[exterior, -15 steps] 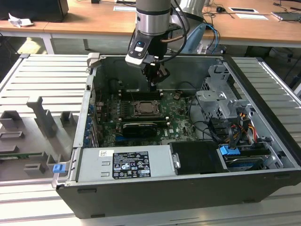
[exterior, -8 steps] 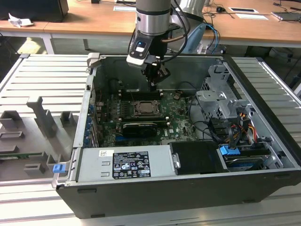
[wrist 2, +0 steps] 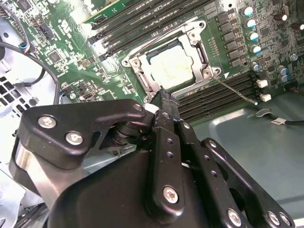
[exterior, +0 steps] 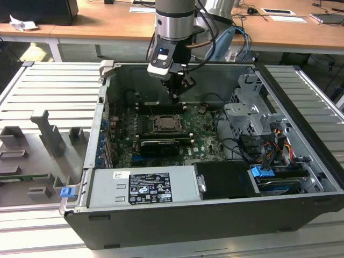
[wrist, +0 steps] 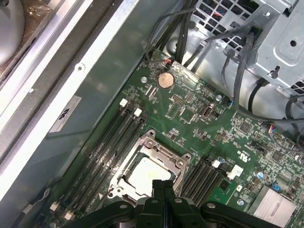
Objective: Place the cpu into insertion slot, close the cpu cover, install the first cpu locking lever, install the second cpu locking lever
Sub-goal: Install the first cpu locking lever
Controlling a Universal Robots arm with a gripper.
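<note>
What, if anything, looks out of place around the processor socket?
One thin locking lever sticks out from the corner of the cpu cover, slanting across the memory slots instead of lying along the frame, so it looks unlatched. The cpu sits flat under the cover; nothing looks damaged.

In the exterior view the arm (exterior: 174, 21) is cut off at the twelve o'clock edge. The insertion slot (exterior: 166, 124), at six o'clock from the gripper (exterior: 176, 98), is too small to tell what lies in it or whether any lever is latched. In both wrist views the gripper's black body hides the near part of the motherboard (wrist 2: 71, 57). In the second wrist view the fingers (wrist 2: 165, 123), pressed together, cover one corner of the cpu cover (wrist 2: 203, 53); whether their tips touch it cannot be told. In the first wrist view they hide part of the cpu (wrist: 145, 173).
</note>
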